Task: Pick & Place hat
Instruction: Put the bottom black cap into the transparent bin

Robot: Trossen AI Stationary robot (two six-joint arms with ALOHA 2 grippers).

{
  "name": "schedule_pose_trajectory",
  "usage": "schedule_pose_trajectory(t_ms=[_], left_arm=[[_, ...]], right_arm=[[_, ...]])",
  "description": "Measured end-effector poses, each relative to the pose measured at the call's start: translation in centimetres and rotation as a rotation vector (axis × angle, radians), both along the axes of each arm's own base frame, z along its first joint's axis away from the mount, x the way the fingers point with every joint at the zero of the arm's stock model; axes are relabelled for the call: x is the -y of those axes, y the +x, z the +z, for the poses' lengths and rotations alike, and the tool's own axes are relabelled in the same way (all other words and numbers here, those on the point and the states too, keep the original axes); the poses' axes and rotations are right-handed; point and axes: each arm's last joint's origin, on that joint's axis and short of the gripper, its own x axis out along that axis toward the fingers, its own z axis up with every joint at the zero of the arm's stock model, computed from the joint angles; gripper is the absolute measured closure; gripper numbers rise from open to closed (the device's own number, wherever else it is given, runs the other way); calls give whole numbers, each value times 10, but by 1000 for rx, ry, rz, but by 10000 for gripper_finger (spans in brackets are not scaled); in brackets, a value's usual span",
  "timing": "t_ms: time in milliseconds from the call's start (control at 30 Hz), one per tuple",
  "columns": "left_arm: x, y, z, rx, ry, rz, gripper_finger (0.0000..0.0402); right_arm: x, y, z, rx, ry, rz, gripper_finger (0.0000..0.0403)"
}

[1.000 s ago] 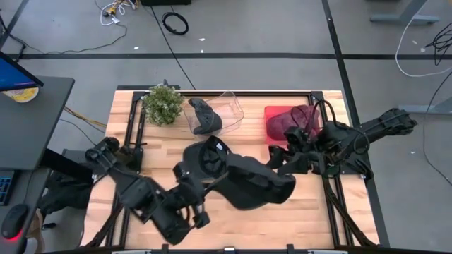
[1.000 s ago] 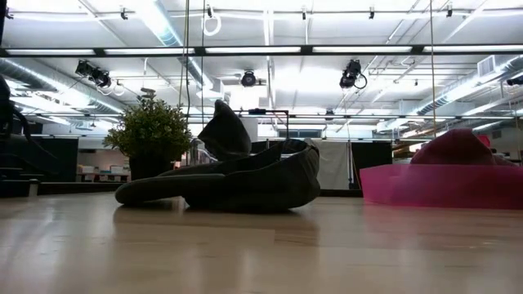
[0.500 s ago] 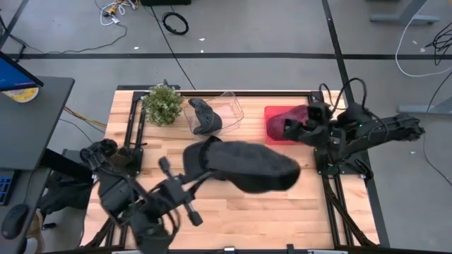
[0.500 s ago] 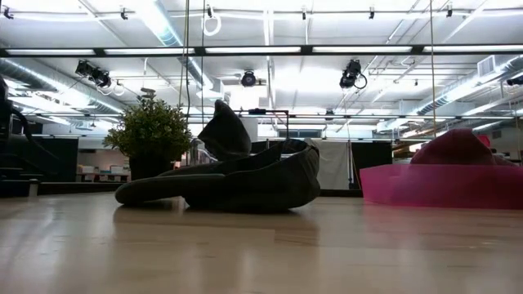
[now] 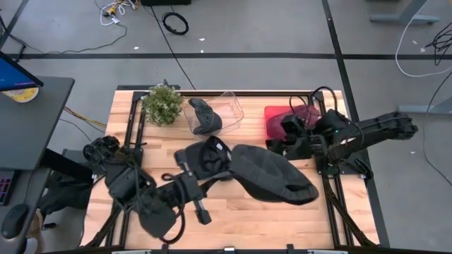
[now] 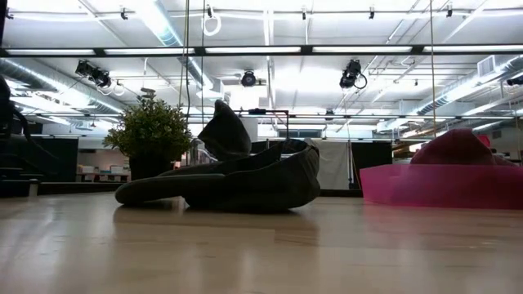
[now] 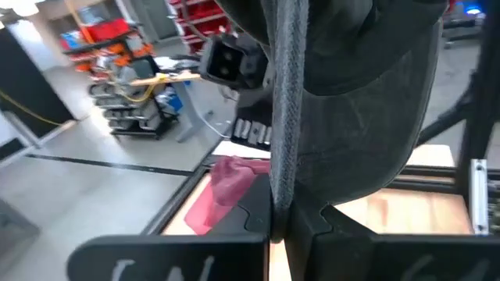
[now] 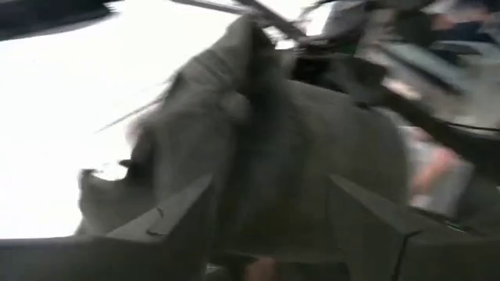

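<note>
While the large dark hat (image 5: 272, 173) is seen from above spread across the middle of the wooden table (image 5: 233, 215), its brim is held in the left gripper (image 5: 205, 161), which is reached in from about 8 o'clock. At the left wrist, the two fingers (image 7: 301, 215) are seen pressed together on the hat's grey edge, with no gap between them. The right gripper (image 5: 279, 144) is placed at the hat's 1 o'clock side, close against the crown; its fingers (image 8: 183, 207) are seen spread wide with the hat's cloth lying between them, and whether the cloth is touched cannot be told. A pink bin (image 5: 279, 120) with a dark red hat (image 5: 300, 116) in it is found at 2 o'clock of the table, partly covered by the right arm. A clear bin (image 5: 222, 109) holding a second dark hat (image 5: 205, 116) is set at 12 o'clock, and a small potted plant (image 5: 162, 104) is stood just beside it toward 11 o'clock.
</note>
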Motion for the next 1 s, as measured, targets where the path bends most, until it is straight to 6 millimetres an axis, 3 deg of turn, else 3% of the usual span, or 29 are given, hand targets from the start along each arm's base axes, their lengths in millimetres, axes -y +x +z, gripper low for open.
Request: schedule_pose_trajectory(t_ms=[100,300,433,700,1000], left_arm=[[-5,8,2,-12,-14,-58,390],[-18,22,1,-49,-90,-195,390],[-26,31,-2,-71,-103,-217,390],[-40,39,-6,-111,-113,-214,390],[-50,44,-8,-136,-145,-216,390]], right_arm=[[-1,2,3,70,25,80,131],[-5,10,-4,36,10,159,78],[-9,7,-2,82,-4,214,61],[-14,-6,9,251,10,255,88],[-18,-10,11,271,-2,293,131]])
